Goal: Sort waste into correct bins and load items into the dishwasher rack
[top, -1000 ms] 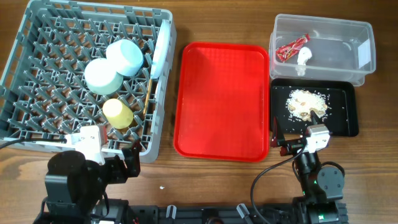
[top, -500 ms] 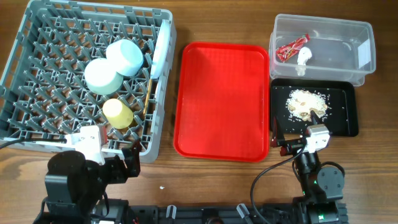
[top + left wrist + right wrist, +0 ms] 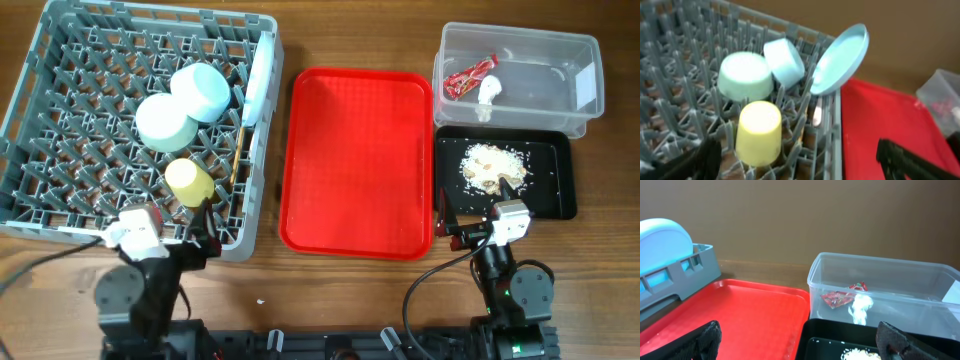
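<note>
Two arms poised over a sorted tabletop: the left end effector [image 3: 797, 159] hung with its fingers spread wide and nothing between them, at the near right corner of the dishwasher rack [image 3: 70, 110]. The right end effector [image 3: 800, 339], equally wide and empty-handed, sat at 6 o'clock of the black tray [image 3: 552, 198]. A pale speck [image 3: 261, 299] lay on the tabletop between the arms, too small to identify. In the rack, nearest first, a yellow-green cup [image 3: 188, 182] stood mouth down among the pegs, with the mint bowl [image 3: 163, 122] at its 11 o'clock and the whitish-blue bowl [image 3: 203, 92] at 12 o'clock beyond, both overturned. The chopsticks [image 3: 238, 155] lay along the right wall, and the plate [image 3: 259, 85] stood on edge there at 1 o'clock of the cup. The fork could not be made out with certainty. The red tray [image 3: 358, 160] at centre carried nothing. At its 3 o'clock, crumbs [image 3: 490, 167] were heaped in the black tray; at 2 o'clock, farthest off, the clear tub [image 3: 592, 60] held the red wrapper [image 3: 468, 78] and white scrap [image 3: 488, 92] just beside each other. By appearances the sorting and loading were all but complete; the next move seemingly called only for checking the speck and the fork, then drawing both arms clear
</note>
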Controlling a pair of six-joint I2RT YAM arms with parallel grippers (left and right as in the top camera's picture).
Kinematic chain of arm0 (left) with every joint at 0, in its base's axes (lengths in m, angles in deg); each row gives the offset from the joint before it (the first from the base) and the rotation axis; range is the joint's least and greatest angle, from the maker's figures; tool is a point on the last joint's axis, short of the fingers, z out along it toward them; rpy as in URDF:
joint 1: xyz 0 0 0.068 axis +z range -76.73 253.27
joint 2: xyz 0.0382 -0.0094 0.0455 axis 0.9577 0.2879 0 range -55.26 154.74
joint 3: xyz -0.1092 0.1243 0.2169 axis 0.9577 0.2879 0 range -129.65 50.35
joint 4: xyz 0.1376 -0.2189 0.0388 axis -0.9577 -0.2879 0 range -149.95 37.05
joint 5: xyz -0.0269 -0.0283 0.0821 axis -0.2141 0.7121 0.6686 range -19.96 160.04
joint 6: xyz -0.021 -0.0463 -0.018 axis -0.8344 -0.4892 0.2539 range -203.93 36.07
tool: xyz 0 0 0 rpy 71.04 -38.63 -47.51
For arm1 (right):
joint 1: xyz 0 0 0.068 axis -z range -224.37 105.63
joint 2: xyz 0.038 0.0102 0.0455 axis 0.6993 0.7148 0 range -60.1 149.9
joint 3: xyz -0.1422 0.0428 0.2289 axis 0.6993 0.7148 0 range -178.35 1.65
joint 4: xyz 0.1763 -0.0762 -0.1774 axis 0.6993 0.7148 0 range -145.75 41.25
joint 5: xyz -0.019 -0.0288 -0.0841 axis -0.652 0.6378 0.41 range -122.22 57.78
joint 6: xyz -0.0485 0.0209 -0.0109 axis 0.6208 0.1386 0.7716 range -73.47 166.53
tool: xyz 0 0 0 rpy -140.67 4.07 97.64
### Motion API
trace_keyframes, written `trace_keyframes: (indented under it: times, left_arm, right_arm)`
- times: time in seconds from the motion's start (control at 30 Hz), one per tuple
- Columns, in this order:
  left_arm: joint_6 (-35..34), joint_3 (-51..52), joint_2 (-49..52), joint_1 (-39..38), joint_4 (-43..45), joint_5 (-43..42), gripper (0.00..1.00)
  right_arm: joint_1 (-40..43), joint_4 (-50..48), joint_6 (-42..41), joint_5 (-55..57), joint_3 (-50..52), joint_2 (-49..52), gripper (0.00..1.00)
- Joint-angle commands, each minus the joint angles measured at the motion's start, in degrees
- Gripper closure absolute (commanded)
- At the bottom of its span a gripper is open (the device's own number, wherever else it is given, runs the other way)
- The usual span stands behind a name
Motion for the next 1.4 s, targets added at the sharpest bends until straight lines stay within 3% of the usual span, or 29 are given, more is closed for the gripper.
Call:
trace_keyframes:
  times: [0.0, 0.1, 0.27, 0.5, 1.37]
  left_arm:
    - [0.44, 10.38, -6.27, 0.5, 12.11, -0.48, 0.0]
    - [0.46, 18.4, -8.92, 0.5, 26.56, -0.46, 0.0]
    - [1.11, 24.72, -9.2, 0.39, 38.56, 0.26, 0.0]
    - [3.52, 24.7, -9.2, 0.28, 28.74, 0.42, 0.0]
    - [3.5, 24.7, -9.05, 0.28, 28.83, 0.42, 0.0]
  right_arm:
    - [0.26, -0.15, 0.7, -0.83, 0.07, -0.57, 0.0]
    - [0.26, -0.15, 0.7, -0.83, 0.07, -0.57, 0.0]
    - [0.26, -0.15, 0.7, -0.83, 0.07, -0.57, 0.0]
    - [0.26, -0.15, 0.7, -0.83, 0.07, -0.57, 0.0]
    - [0.26, -0.15, 0.7, -0.85, 0.07, -0.57, 0.0]
